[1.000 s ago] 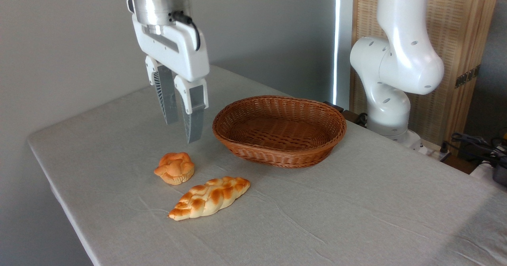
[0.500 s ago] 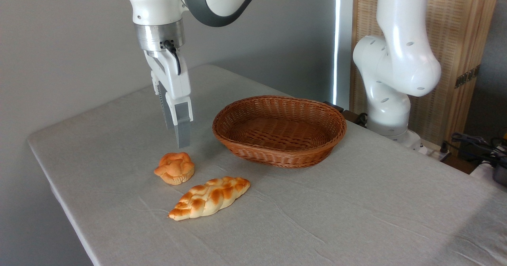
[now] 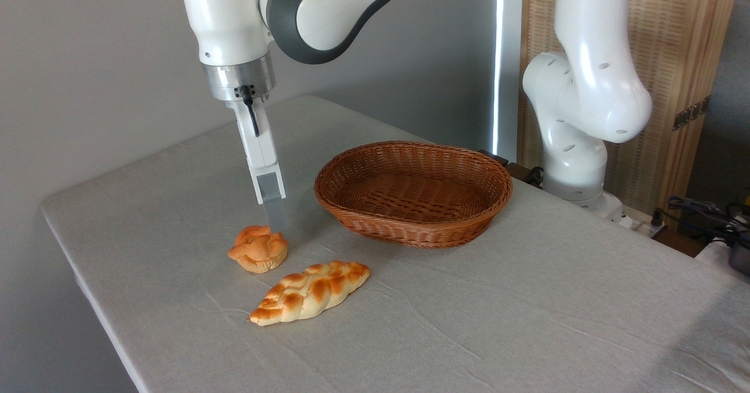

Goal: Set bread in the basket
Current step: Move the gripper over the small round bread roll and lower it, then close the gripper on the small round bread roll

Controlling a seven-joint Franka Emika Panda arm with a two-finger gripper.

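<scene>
The bread (image 3: 258,248), a small round knotted bun with an orange top, sits on the table towards its left side. My gripper (image 3: 275,228) points straight down with its tip just above the bun's back right edge. It is turned edge-on to the camera, so the near finger (image 3: 271,200) hides the far one; it is open and holds nothing. The basket (image 3: 410,230), an oval reddish-brown wicker one, stands to the right of the gripper and has nothing in it.
A long braided loaf (image 3: 310,292) lies in front of the bun, slightly to its right. The table's (image 3: 527,323) left edge runs well away from the bun. The arm's white base (image 3: 577,164) stands behind the basket at the right, with cables (image 3: 703,211) beyond.
The gripper has turned about its vertical axis from showing both fingers apart to edge-on. It has also come down towards the bun. The bun, loaf and basket have not moved.
</scene>
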